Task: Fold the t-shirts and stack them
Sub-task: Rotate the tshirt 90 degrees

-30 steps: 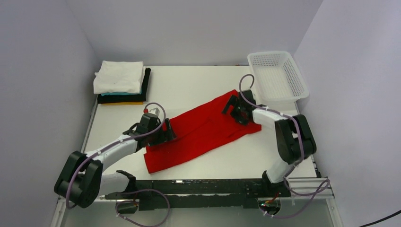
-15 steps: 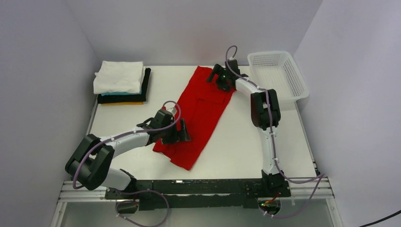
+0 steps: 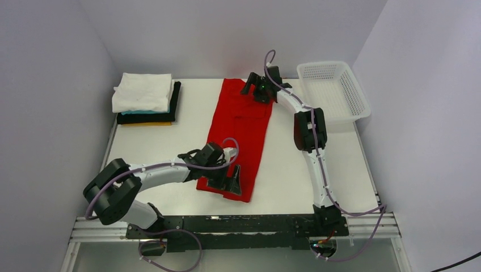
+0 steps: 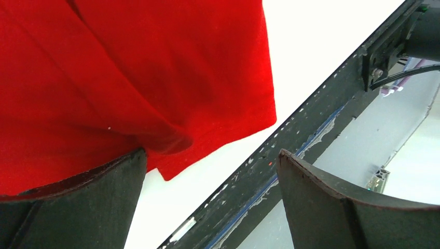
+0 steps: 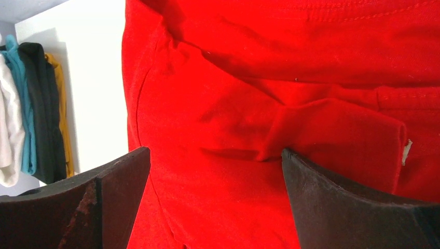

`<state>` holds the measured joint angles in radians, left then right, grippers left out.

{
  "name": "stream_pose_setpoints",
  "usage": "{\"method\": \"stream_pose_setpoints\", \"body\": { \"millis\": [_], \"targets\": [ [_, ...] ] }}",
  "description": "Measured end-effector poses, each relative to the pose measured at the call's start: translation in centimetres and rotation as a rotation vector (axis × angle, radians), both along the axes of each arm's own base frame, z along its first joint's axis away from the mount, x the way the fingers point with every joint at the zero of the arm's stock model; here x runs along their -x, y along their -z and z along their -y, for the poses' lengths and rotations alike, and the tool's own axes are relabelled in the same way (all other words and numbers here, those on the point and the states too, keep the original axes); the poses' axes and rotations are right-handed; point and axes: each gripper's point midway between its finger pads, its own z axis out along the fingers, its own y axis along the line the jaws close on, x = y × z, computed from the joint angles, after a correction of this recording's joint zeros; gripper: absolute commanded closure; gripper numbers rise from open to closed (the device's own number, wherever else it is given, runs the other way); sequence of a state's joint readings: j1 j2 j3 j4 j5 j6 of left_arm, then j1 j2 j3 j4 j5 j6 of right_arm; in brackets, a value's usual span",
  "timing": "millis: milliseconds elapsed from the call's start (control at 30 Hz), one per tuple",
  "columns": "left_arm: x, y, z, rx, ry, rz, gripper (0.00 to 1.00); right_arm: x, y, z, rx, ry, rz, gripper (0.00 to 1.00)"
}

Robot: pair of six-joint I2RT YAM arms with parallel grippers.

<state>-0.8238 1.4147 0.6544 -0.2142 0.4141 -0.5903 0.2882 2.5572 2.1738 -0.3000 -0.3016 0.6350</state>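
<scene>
The red t-shirt (image 3: pixel 241 124) lies on the table as a long folded strip running from the far edge to the near edge. My left gripper (image 3: pixel 230 181) is open at its near end; in the left wrist view (image 4: pixel 212 207) the shirt's hem corner (image 4: pixel 129 78) lies by the left finger (image 4: pixel 78 207). My right gripper (image 3: pixel 253 88) is open over the shirt's far end; in the right wrist view (image 5: pixel 215 207) red cloth (image 5: pixel 259 104) fills the gap between the fingers. Folded shirts (image 3: pixel 144 99) are stacked at the far left, white on top, then teal, black and yellow-orange, also showing in the right wrist view (image 5: pixel 31 114).
A white mesh basket (image 3: pixel 334 90) stands at the far right corner. The black rail (image 3: pixel 244 224) runs along the near table edge, close to my left gripper, and shows in the left wrist view (image 4: pixel 311 135). Walls close in on three sides.
The red shirt has swung from a diagonal lie to a near-to-far strip. My left gripper moved right and nearer with its end; my right gripper moved far and left with the other.
</scene>
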Motion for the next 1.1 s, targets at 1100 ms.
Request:
{"method": "stream_pose_setpoints", "body": {
  "millis": [1100],
  "targets": [
    [-2.4,-9.8,-1.0,0.078,-0.057,0.332,0.01,8.1,-12.6,-0.1,0.102,-0.079,0.199,0.0]
  ]
}}
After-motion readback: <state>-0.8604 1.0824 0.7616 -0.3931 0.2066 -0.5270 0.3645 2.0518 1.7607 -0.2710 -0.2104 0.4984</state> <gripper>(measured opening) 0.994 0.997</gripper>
